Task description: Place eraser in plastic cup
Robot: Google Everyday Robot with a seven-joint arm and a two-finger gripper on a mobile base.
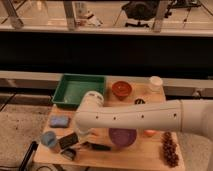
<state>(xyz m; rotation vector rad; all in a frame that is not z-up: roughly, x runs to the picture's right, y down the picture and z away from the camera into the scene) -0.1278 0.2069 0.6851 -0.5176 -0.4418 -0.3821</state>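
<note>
The white arm (135, 116) reaches in from the right across the wooden table (145, 155), bending down at its left end. The gripper (76, 132) is closing above the black eraser (68, 141), just right of the light-blue plastic cup (48, 139) at the near-left corner.

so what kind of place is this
Probably a lab or office test area: a small wooden table of test items like a green tray, glass partition behind. The gripper, closing above the eraser, is beside the plastic cup.
</note>
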